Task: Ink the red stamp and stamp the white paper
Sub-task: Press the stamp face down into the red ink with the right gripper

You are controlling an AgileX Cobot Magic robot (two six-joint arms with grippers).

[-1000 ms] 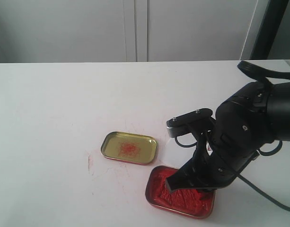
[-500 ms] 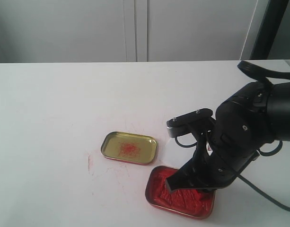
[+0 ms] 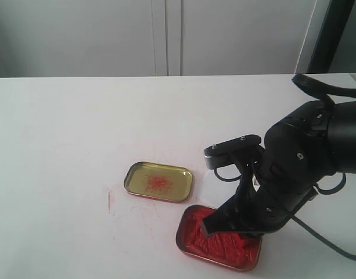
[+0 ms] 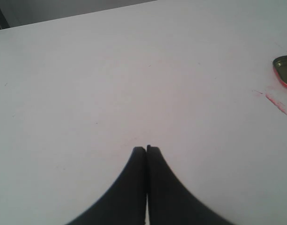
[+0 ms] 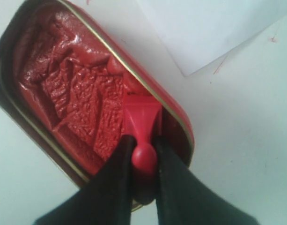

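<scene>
Right claw (image 5: 143,140) setting the red stamp (image 5: 142,116) into the ink tin (image 5: 180,123), lower right of the exterior frame.
It clamps the knob, with the base on paste near the rim; press flat, lift straight, then cross to the white paper (image 5: 213,28) just beside. Left claw (image 4: 146,149) is pinched together, empty.

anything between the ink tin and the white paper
Only bare table between ink tin and white paper, shown in the right wrist view.

The right pincer (image 5: 143,144) grips the knobbed handle of the red stamp (image 5: 142,117). The stamp's block base sits in rumpled red ink paste (image 5: 73,89), just inside the rim of the open tin (image 5: 180,126). The white paper (image 5: 209,33) lies near the tin on the counter (image 5: 246,150), not touching it.
</scene>
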